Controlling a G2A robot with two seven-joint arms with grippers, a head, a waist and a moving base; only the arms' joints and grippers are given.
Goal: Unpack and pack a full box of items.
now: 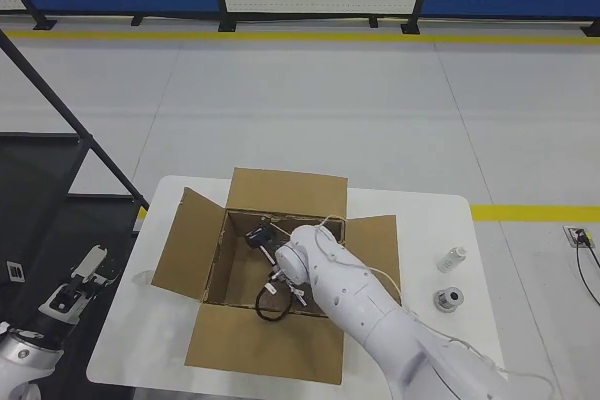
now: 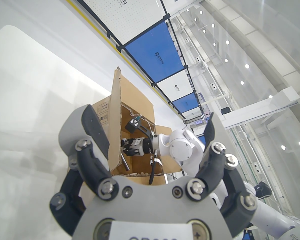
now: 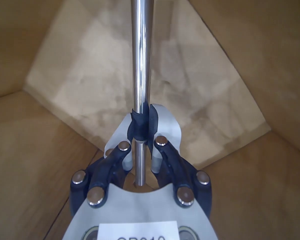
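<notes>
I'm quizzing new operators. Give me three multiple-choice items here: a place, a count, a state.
1. Where is the right gripper? A in the cardboard box; B on a shelf; C at the floor.
2. Things on the table outside the box? A none; B two; C five.
3. The right gripper is: A open; B shut on a metal rod; C shut on a cloth.
Key: A, cardboard walls surround it; B, bottle and grey round part; B, its fingers clamp it.
</notes>
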